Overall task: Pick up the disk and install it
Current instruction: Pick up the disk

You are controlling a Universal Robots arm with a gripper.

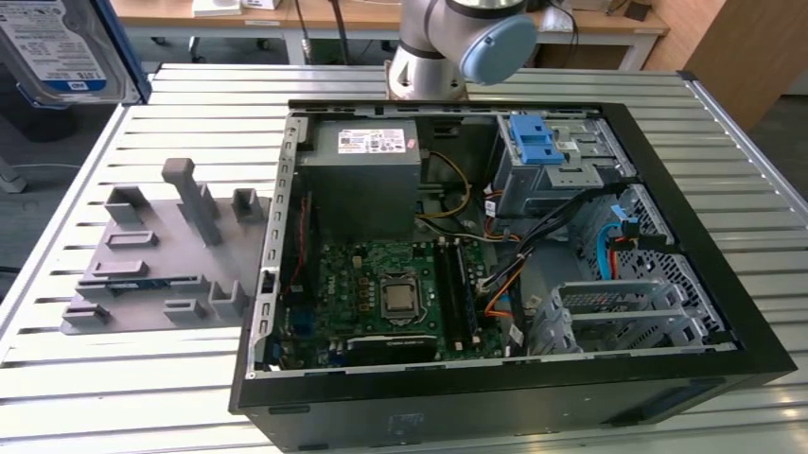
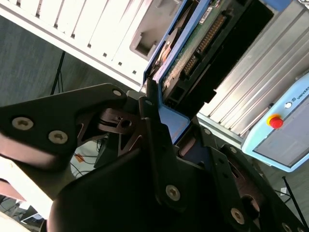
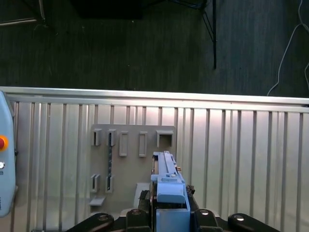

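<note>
1. The pincer (image 3: 169,207) is closed on the disk (image 3: 170,186). Its fingers (image 2: 149,121) clamp the blue carrier frame at one end, and the rest of the disk juts out past the fingertips, held clear of the desk (image 3: 241,159).
2. The grip is on one end only, so a quick swing could probably make the disk pivot or slip.
3. Straight out past the fingertips lies the grey fixture plate (image 3: 130,169). Its upright posts could catch the carrier's free end on a careless descent.
4. The open computer case (image 1: 505,390) sits well apart from the pincer. Loose cables (image 1: 555,227) crowd its drive cage (image 1: 550,156) — a tilted entry may snag or jam.
5. There is free air around the pincer and bare ribbed desk either side of the plate — only the case walls narrow the way in.
</note>
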